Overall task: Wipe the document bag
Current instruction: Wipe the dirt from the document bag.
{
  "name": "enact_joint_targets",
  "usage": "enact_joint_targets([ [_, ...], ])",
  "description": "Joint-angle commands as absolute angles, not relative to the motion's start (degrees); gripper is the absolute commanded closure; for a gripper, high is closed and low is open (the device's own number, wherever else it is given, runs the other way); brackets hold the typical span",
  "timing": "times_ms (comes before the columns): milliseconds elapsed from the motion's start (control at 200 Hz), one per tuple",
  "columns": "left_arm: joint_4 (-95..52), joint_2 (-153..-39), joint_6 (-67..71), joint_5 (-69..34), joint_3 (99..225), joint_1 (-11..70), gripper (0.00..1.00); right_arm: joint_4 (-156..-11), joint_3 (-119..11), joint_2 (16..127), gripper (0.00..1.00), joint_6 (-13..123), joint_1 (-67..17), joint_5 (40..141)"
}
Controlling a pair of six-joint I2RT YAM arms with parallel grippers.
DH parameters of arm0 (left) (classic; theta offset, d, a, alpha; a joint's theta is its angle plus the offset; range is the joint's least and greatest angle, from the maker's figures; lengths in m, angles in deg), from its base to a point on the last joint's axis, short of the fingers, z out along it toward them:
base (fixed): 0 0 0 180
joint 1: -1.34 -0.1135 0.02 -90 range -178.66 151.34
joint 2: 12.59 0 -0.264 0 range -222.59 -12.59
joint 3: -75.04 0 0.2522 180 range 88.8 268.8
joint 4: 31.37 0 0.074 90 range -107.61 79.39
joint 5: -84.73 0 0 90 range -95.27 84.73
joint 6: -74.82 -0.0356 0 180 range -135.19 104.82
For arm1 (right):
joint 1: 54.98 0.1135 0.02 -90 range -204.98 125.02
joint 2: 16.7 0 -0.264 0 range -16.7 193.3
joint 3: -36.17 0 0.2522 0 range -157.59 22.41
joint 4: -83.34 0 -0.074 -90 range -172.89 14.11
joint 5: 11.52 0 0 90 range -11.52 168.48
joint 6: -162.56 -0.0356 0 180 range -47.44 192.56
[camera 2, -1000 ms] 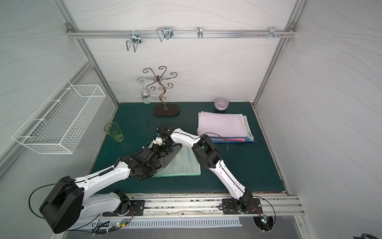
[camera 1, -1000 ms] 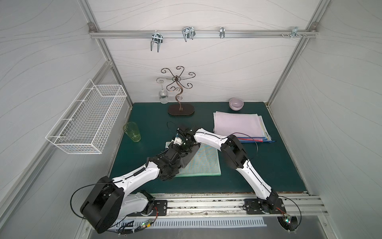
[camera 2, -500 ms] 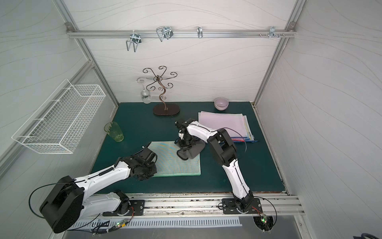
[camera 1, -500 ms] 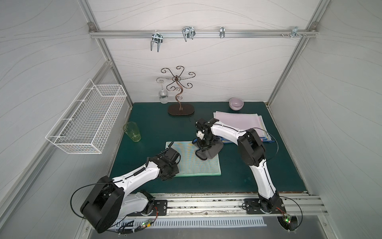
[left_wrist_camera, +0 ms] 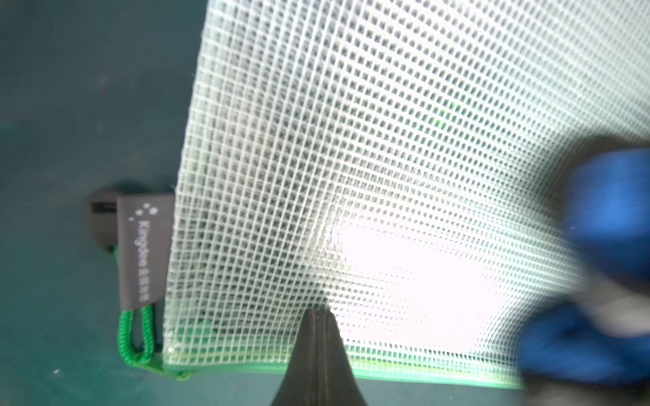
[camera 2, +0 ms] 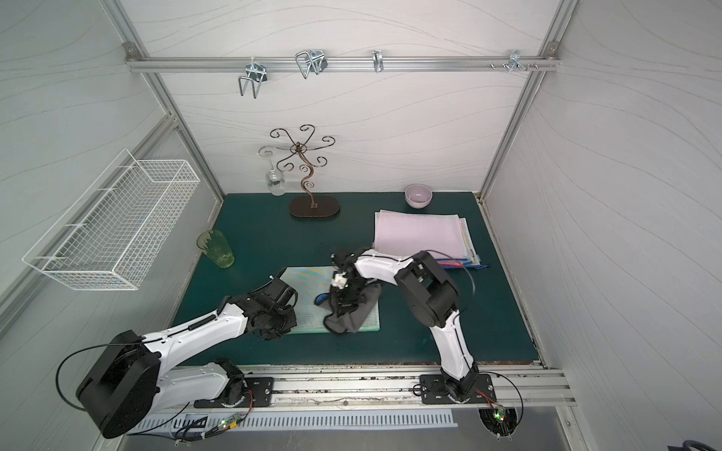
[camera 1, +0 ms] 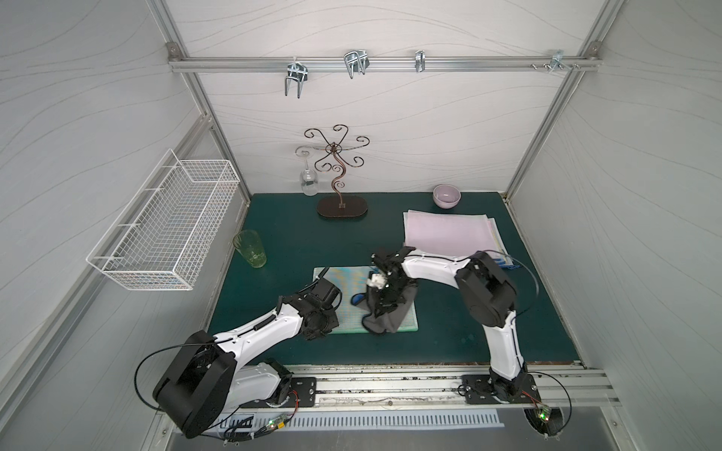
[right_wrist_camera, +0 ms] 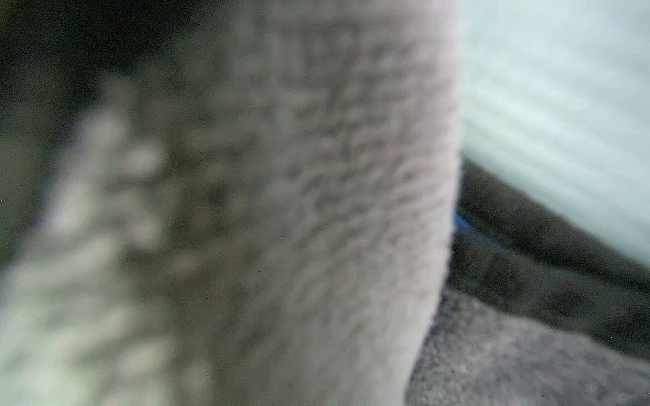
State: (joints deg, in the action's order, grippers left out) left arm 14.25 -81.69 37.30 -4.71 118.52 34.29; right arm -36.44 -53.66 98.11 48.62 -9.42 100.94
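A white wire basket (camera 1: 164, 230) hangs on the left wall. Near it on the green mat (camera 1: 488, 332) stands a green tumbler (camera 1: 250, 250), well apart from the work. At the back a wine glass (camera 1: 308, 183) hangs upside down from a curled metal stand (camera 1: 340, 195).

The document bag (camera 1: 347, 281), a clear mesh pouch with green edging, lies flat at the middle of the mat. The left gripper (left_wrist_camera: 318, 325) bears on its front left corner, fingers pressed together with nothing between them. The tip rests on the mesh just inside the zipper edge, near the grey pull tab (left_wrist_camera: 144, 246).

The right gripper (camera 1: 381, 308) stands over the bag's right half, pinching a grey cloth (camera 1: 392, 322) that drapes onto the bag. Behind, to the right, sit a lilac bowl (camera 1: 446, 196) and a stack of folders (camera 1: 445, 234), pink on top. The right arm crosses the stack's near corner.

In both top views the left wrist covers the bag's front left corner, and the cloth hides its front right part. The right fingers are buried under wrist and cloth, and the right wrist view shows only blurred fabric. A blue patch (camera 1: 356, 300) at the cloth's left edge is too blurred to identify.
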Motion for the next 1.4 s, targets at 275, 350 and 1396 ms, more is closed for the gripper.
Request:
enact_joint_targets([
  [275, 12.3, -82.3, 35.6, -4.3, 118.3, 34.3, 1.0, -31.3, -62.8, 98.1, 1.0, 50.0, -6.4, 90.9],
  [350, 13.0, -81.4, 35.4, -4.1, 118.3, 34.3, 1.0, -31.4, -73.3, 104.4, 1.0, 50.4, -4.1, 99.7],
  [1396, 13.2, -79.5, 35.4, -4.2, 117.0, 33.9, 1.0, -34.4, -68.2, 107.5, 1.0, 50.3, -10.5, 83.1],
])
